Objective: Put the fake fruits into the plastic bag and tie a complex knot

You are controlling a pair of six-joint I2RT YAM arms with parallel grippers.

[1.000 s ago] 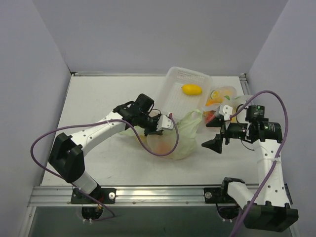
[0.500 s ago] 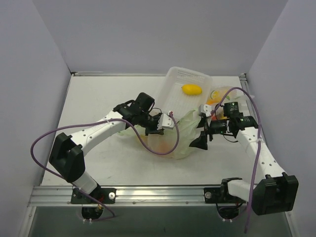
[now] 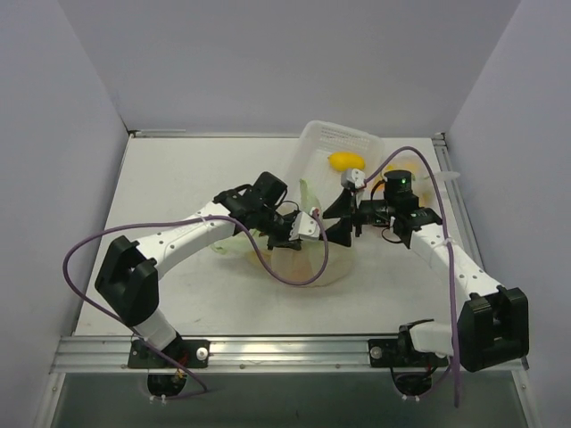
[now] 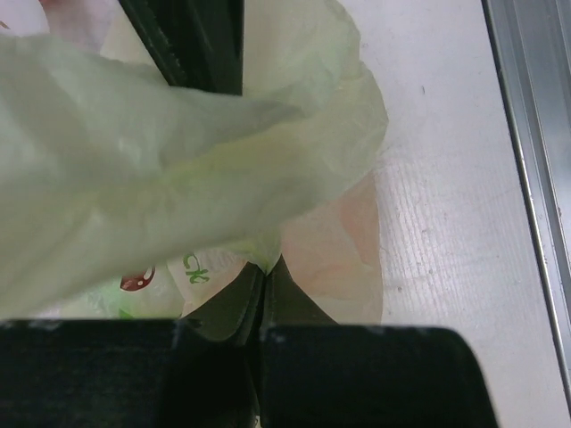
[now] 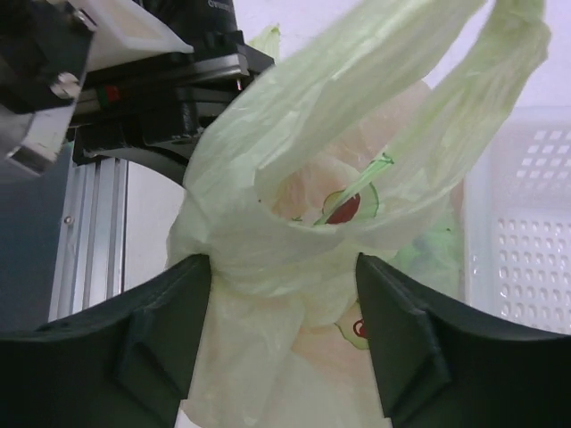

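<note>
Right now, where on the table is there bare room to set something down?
Bare table lies far left, between the left wall and the white slotted plastic basket, and along the near edge before the pale green avocado-print plastic bag. Crowded mid-table: left gripper and right gripper at that bag.

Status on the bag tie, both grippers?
Left gripper shut, pinching the plastic bag film. Right gripper open, jaws astride the bag's bunched neck. Yellow lemon lies in the white basket, outside the bag.
</note>
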